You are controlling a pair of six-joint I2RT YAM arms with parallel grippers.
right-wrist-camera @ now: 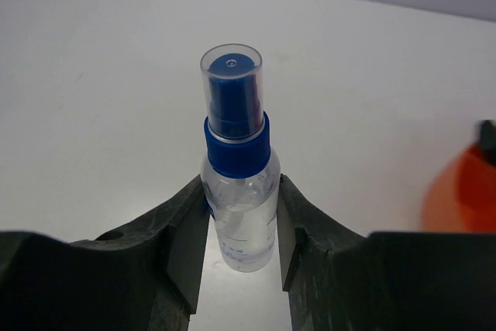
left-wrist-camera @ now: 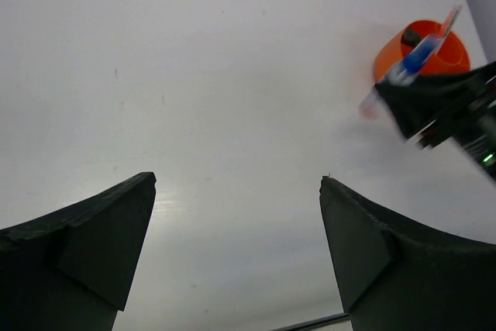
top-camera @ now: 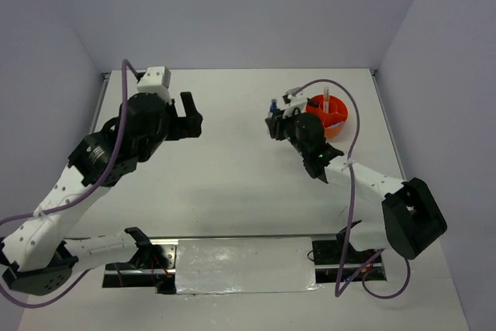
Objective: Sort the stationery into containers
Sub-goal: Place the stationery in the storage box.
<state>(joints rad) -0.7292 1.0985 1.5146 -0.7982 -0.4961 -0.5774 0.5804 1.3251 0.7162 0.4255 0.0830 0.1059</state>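
Note:
My right gripper point(right-wrist-camera: 240, 222) is shut on the small clear bottle point(right-wrist-camera: 236, 191) with a blue cap, gripping its body just under the cap. In the top view the right gripper point(top-camera: 273, 123) holds the bottle point(top-camera: 273, 106) just left of the round orange tub point(top-camera: 338, 125), which has items standing in it. In the left wrist view the bottle point(left-wrist-camera: 415, 56) shows tilted in front of the tub point(left-wrist-camera: 387, 56). My left gripper point(top-camera: 192, 120) is open and empty over bare table at the left; its fingers point(left-wrist-camera: 101, 238) stand wide apart. Other stationery is in the tub.
The table point(top-camera: 232, 176) is white, bounded by walls at the back and both sides. A reflective metal strip point(top-camera: 244, 265) lies at the near edge between the arm bases. The right arm's cable point(top-camera: 353, 160) loops over near the tub.

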